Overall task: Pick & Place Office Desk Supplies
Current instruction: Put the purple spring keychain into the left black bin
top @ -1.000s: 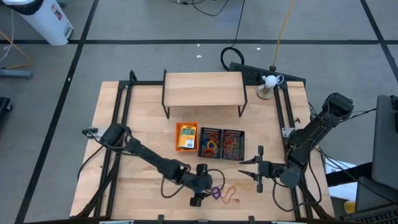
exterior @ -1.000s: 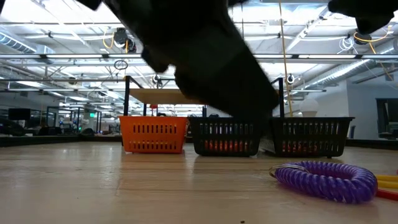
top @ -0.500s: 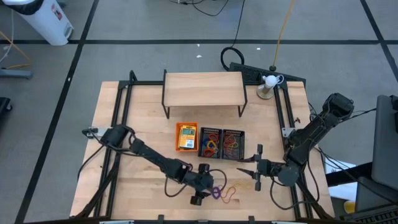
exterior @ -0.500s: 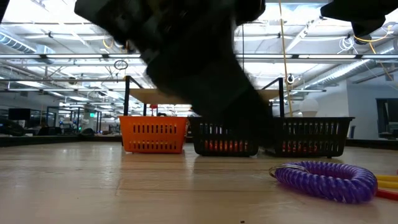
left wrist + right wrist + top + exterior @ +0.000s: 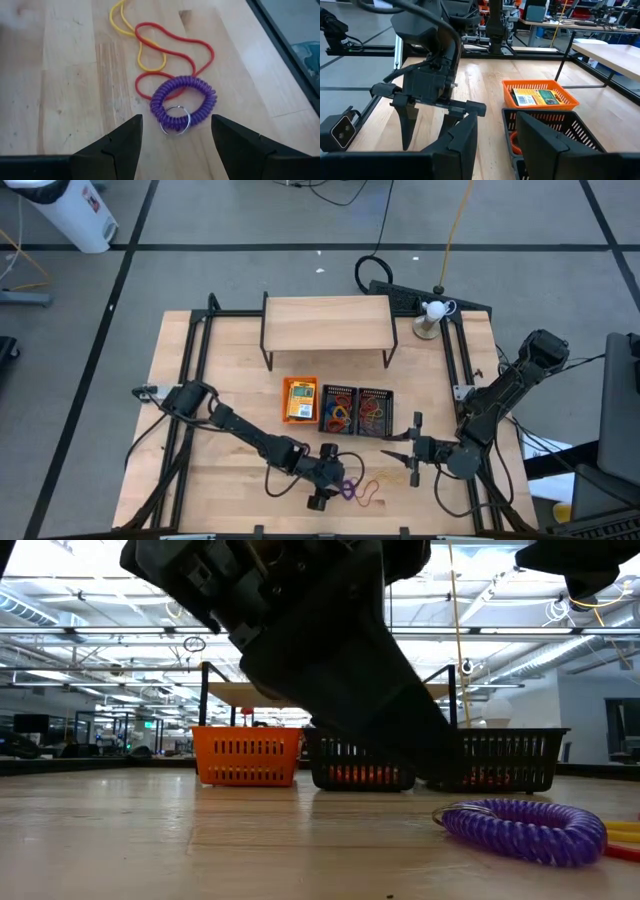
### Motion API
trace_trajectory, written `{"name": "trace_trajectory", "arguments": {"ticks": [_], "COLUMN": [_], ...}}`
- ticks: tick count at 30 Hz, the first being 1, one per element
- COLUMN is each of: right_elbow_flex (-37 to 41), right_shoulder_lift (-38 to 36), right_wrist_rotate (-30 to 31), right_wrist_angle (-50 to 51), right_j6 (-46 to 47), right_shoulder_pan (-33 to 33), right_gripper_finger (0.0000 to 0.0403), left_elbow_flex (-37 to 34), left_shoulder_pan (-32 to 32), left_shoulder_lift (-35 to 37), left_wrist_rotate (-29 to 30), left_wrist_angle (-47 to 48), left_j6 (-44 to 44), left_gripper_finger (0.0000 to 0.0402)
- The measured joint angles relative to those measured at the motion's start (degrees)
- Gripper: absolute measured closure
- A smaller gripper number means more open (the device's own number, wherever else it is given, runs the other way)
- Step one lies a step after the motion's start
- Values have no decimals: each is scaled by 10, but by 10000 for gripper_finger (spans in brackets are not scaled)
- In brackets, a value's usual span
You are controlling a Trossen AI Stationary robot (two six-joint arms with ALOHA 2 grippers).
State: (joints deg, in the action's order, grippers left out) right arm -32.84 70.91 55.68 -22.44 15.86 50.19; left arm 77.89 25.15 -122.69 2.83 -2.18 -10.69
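Your left hand (image 5: 172, 137), fingers wide & empty, sits just short of the purple coil (image 5: 183, 102), straight ahead; right hand (image 5: 413, 450) farther, part-open.

The bench (image 5: 230, 380) is evenly lit by ceiling strip lights; the near left claw (image 5: 330, 690) is rendered dark and blurred, shadows beneath being soft.

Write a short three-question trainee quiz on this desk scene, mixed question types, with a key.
1. True or false: the purple coil keyring lies inside a black mesh tray.
2. What does the orange tray hold? A) crayon box B) rubber bands C) nothing
3. Which end effector hangs open above the purple coil keyring?

Key:
1. False; it lies on the table, on a red rubber band.
2. A
3. The left end effector.
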Motion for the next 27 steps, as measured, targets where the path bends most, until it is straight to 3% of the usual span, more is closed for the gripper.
{"name": "trace_trajectory", "arguments": {"ticks": [27], "right_elbow_flex": [0], "right_shoulder_lift": [0], "right_wrist_rotate": [-1], "right_wrist_angle": [1], "right_j6": [1], "right_shoulder_pan": [0], "right_gripper_finger": [277], "left_elbow_flex": [1], "left_shoulder_pan": [-2], "left_shoulder_lift": [-40], "left_wrist_rotate": [-3], "left_wrist_angle": [-54], "left_j6": [1], "left_gripper_finger": [169]}}
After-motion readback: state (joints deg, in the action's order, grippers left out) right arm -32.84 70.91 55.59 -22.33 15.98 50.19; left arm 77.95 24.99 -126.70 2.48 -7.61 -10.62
